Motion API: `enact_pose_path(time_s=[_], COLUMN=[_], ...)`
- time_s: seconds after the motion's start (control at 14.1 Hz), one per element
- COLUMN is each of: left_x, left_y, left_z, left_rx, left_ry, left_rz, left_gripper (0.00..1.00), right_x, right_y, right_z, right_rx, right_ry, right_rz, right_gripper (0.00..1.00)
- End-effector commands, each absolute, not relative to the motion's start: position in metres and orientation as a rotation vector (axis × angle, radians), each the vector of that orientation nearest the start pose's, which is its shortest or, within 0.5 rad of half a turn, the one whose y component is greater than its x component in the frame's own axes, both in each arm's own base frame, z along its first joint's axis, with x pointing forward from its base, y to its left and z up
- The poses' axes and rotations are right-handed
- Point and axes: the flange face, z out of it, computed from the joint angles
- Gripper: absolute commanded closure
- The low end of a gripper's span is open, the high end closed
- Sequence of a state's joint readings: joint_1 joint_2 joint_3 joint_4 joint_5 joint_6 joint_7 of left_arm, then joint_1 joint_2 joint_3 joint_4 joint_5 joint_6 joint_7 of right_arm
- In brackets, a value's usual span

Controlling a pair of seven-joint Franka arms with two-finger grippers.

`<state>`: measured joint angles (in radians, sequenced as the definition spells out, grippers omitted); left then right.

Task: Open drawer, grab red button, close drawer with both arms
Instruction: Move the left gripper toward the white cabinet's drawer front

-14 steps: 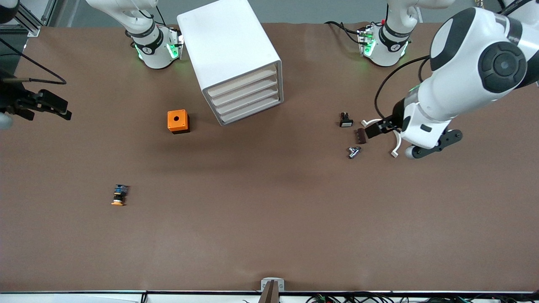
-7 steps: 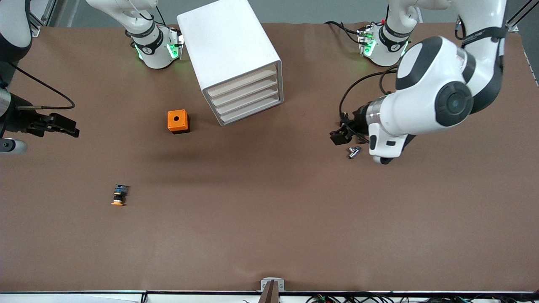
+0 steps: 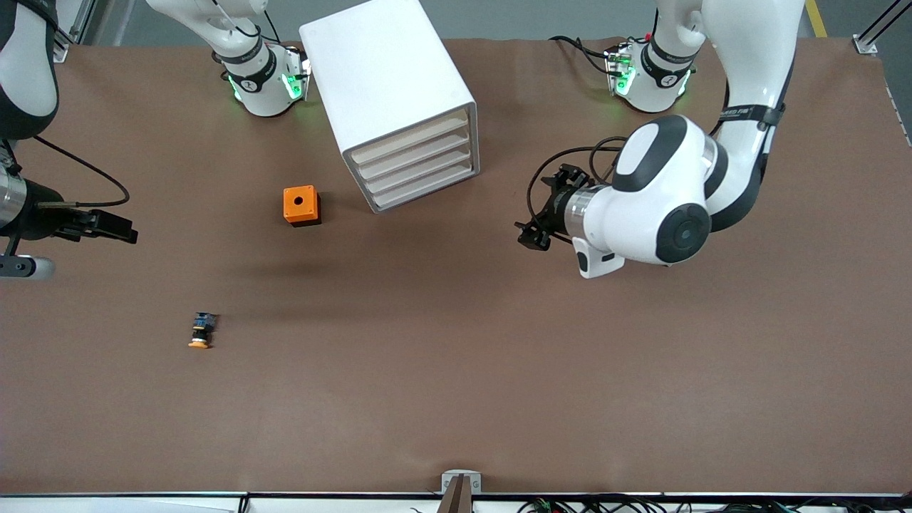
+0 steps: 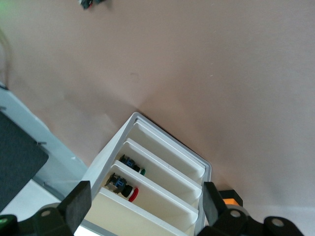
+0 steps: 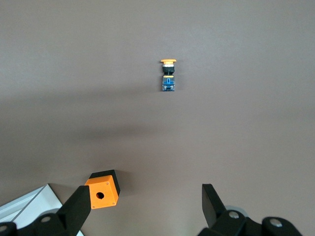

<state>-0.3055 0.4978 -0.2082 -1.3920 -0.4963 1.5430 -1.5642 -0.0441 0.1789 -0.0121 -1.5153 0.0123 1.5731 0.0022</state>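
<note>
The white cabinet (image 3: 388,78) stands near the robots' bases, all four drawers pushed in; the uppermost drawer (image 3: 410,142) is shut. In the left wrist view the cabinet's open-fronted trays (image 4: 162,169) show, with the red-capped button (image 4: 125,189) lying in one of the upper ones; which one I cannot tell. My left gripper (image 3: 536,235) (image 4: 143,206) hangs open and empty over the table in front of the cabinet, facing the drawers. My right gripper (image 3: 114,229) (image 5: 143,206) is open and empty over the right arm's end of the table.
An orange box with a hole (image 3: 301,205) (image 5: 102,190) sits beside the cabinet toward the right arm's end. A button with an orange-yellow cap (image 3: 202,331) (image 5: 168,75) lies nearer the front camera. A green-capped button (image 4: 134,166) lies in another tray.
The left arm has swung from its end of the table toward the cabinet's front and now covers the small parts there. The right gripper has drifted slightly inward over the table.
</note>
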Motion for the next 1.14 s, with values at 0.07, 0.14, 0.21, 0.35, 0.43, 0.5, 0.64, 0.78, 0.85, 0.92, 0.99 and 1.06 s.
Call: enact_pose_path(time_s=[0.07,0.14,0.21,0.35,0.43,0.5,0.64,0.78,0.85,0.92,0.99,1.06], left_x=[0.564,0.559,0.556,0.545,0.540,0.535,0.535,0.533,0.531,0.525,0.521,0.518], left_y=[-0.376,-0.386,-0.393,-0.410,-0.418,-0.424,-0.427,-0.428,-0.429,-0.434,-0.436,-0.436], left_z=[0.382,0.373,0.365,0.350,0.341,0.330,0.318,0.297,0.287,0.278,0.264,0.250], left_rx=[-2.177,-2.098,-2.046,-1.938,-1.885,-1.832,-1.735,-1.546,-1.486,-1.448,-1.380,-1.303], left_ry=[-1.786,-1.804,-1.809,-1.810,-1.808,-1.802,-1.806,-1.832,-1.833,-1.810,-1.799,-1.803], left_rz=[1.197,1.260,1.295,1.343,1.359,1.369,1.445,1.474,1.469,1.476,1.476,1.461], left_gripper=[0.00,0.00,0.00,0.00,0.00,0.00,0.00,0.00,0.00,0.00,0.00,0.00], right_x=[0.602,0.602,0.602,0.602,0.602,0.602,0.603,0.602,0.602,0.602,0.602,0.602], right_y=[-0.028,-0.026,-0.024,-0.017,-0.009,-0.006,-0.006,-0.009,-0.009,-0.009,-0.009,-0.009], right_z=[0.553,0.553,0.553,0.552,0.552,0.552,0.552,0.552,0.552,0.552,0.552,0.552], right_rx=[-3.124,-3.124,-3.121,-3.110,-3.110,-3.111,-3.111,-3.110,-3.110,-3.110,-3.110,-3.110], right_ry=[0.077,0.073,0.073,0.057,0.038,0.033,0.033,0.038,0.038,0.038,0.038,0.038], right_rz=[0.180,0.180,0.179,0.186,0.181,0.181,0.179,0.181,0.181,0.181,0.181,0.181], right_gripper=[0.00,0.00,0.00,0.00,0.00,0.00,0.00,0.00,0.00,0.00,0.00,0.00])
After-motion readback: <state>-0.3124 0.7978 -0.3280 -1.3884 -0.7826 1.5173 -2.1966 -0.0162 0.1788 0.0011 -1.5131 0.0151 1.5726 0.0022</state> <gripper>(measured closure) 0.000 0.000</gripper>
